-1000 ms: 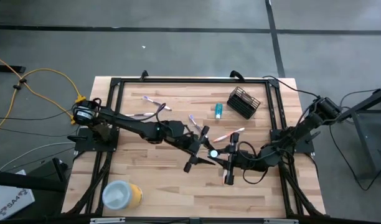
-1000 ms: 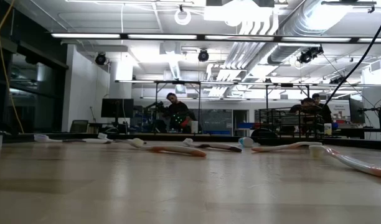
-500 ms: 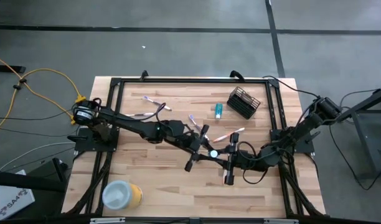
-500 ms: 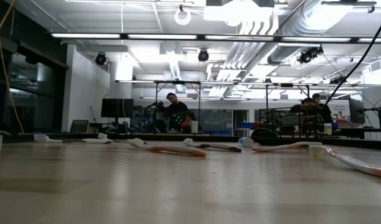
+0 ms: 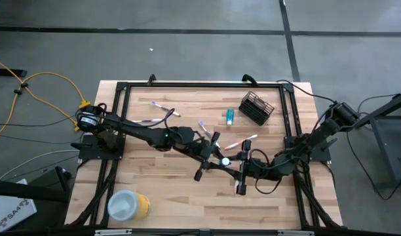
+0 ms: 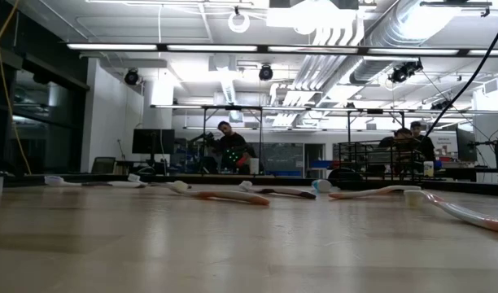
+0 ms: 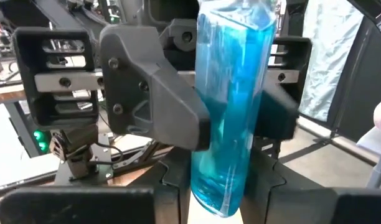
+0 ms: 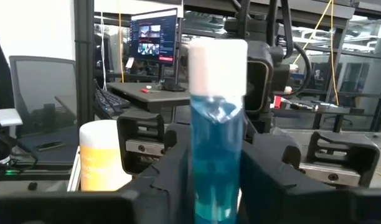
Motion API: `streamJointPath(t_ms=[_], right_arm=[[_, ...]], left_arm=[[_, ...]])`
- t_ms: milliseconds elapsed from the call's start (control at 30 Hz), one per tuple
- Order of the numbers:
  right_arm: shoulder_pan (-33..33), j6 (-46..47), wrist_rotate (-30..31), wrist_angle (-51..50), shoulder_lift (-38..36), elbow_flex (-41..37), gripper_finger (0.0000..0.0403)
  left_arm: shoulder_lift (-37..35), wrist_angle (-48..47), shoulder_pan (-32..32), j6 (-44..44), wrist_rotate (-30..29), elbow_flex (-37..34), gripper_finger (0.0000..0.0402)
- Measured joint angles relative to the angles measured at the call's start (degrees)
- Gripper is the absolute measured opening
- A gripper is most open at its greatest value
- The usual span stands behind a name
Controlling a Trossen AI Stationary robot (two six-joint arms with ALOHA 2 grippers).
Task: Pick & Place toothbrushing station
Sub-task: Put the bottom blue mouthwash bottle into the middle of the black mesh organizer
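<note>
High view: straight down from well above, whole table (image 5: 154, 196) in frame, floor all round. Low view: right at tabletop level, facing level across the boards into the room, toothbrushes (image 6: 233, 196) strung along mid frame. Both wrist views: super close, facing each other across one blue tube (image 7: 231, 106), filling centre frame from opposite sides. Same tube as a tiny dot below and a little right of centre from above.

blue tube (image 7: 231, 106) ends cut off, toothbrushes (image 5: 162, 107) too small for detail
</note>
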Motion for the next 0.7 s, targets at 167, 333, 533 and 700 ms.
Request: streamJointPath(t_ms=[167, 333, 533, 700], right_arm=[[0.00, 0.00, -0.02, 0.03, 0.00, 0.00, 0.0164], [0.00, -0.06, 0.01, 0.11, 0.00, 0.00, 0.0181], [0.56, -1.27, 0.30, 0.18, -1.14, 0.00, 0.0180], [1.32, -1.46, 0.41, 0.16, -2.99, 0.00, 0.0174]], left_arm=[[0.00, -1.08, 0.02, -0.98, 0.14, 0.00, 0.0084], [0.00, -2.34, -0.48, -0.94, 0.15, 0.00, 0.0084], [0.00, -3.04, -0.87, -0.62, -0.24, -0.02, 0.0083], [0.00, -3.81, -0.94, -0.74, -0.26, -0.02, 0.0083]])
